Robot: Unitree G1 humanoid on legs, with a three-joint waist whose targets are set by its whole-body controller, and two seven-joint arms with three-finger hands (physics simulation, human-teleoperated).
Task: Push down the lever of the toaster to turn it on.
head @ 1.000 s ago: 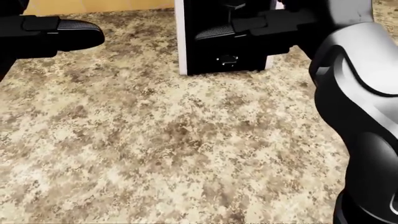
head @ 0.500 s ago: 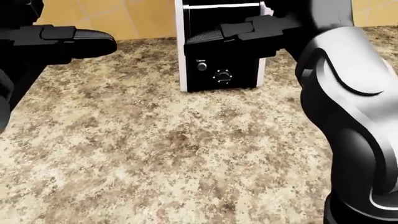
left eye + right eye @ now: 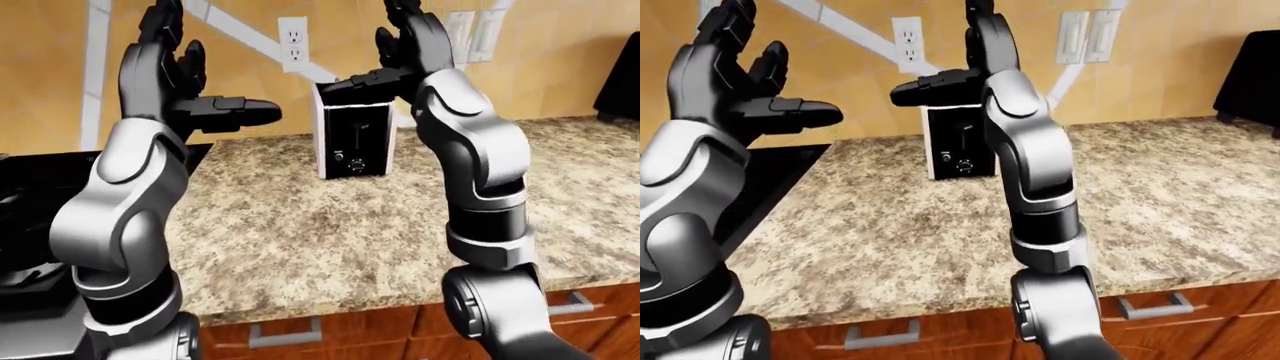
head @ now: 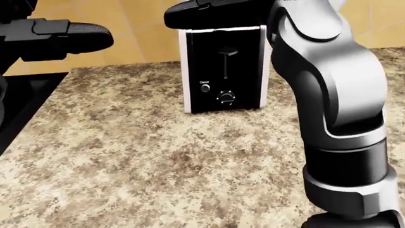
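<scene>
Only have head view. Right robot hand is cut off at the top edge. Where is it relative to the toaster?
Observer: In the left-eye view the right robot hand is raised above the toaster, fingers open and pointing up.
Operator: Touching the lever?
Observer: No. Only the thumb reaches down to the toaster's top edge; the lever sits lower, untouched.
Operator: Left robot hand?
Observer: The left robot hand is open too, held up at the view's left above the black stove, holding nothing.

Toaster (image 4: 221, 71) top hidden behind right robot hand (image 4: 209, 14).
</scene>
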